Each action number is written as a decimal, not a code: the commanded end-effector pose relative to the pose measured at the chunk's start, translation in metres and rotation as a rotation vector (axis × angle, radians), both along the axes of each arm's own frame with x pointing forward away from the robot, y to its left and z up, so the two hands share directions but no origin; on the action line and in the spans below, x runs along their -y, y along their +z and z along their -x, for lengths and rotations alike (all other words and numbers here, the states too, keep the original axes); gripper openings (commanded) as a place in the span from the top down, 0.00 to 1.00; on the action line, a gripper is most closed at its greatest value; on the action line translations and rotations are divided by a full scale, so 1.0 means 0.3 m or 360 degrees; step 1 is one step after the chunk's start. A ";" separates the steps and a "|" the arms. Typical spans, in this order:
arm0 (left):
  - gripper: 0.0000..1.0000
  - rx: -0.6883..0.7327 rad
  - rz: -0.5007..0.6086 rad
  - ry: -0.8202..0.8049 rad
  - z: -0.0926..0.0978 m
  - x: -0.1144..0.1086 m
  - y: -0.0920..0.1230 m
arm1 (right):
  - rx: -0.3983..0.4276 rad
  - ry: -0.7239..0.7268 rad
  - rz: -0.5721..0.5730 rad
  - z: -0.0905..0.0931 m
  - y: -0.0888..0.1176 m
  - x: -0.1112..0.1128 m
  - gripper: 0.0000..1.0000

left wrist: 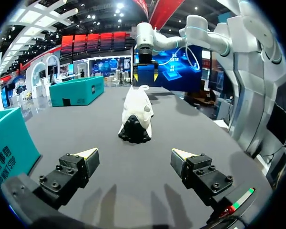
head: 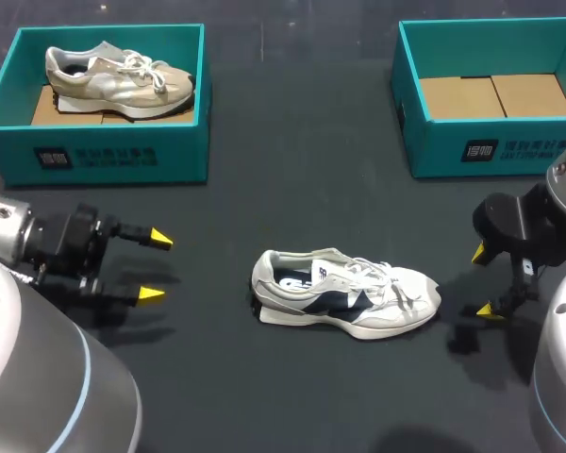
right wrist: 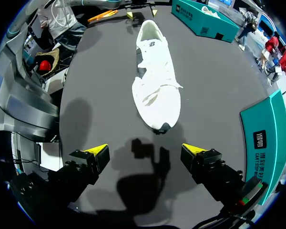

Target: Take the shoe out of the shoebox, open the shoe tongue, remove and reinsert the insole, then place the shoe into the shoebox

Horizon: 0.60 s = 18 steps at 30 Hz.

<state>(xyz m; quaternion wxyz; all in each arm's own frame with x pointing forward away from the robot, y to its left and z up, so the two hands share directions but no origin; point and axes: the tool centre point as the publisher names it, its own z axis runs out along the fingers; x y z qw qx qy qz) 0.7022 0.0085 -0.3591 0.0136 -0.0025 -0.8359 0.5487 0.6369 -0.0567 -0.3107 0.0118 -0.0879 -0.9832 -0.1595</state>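
Observation:
A white sneaker with navy side panels (head: 344, 294) lies on its sole on the dark table, toe toward my right. My left gripper (head: 155, 267) stands open a short way off its heel, nothing between the fingers. In the left wrist view the sneaker (left wrist: 136, 116) is ahead of the open left gripper (left wrist: 135, 155), heel nearest. My right gripper (head: 481, 281) is open just off the toe. The right wrist view has the sneaker (right wrist: 155, 88) ahead of the open right gripper (right wrist: 144, 150), toe nearest. An empty teal shoebox (head: 495, 94) stands at the back right.
A second teal shoebox (head: 99, 99) at the back left holds a beige sneaker (head: 118, 80). In the right wrist view, the back-right box's wall (right wrist: 266, 136) rises beside my right gripper. Bare dark table lies between the boxes and the white shoe.

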 end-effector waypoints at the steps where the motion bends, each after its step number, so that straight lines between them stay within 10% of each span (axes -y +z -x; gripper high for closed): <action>1: 0.00 0.0004 0.0008 0.0005 0.006 -0.007 -0.011 | 0.0004 -0.0001 0.0004 0.006 0.000 0.000 0.00; 18: 0.00 -0.0006 0.0032 -0.0024 0.010 -0.010 -0.031 | 0.0004 -0.0001 0.0004 0.006 0.000 0.000 0.00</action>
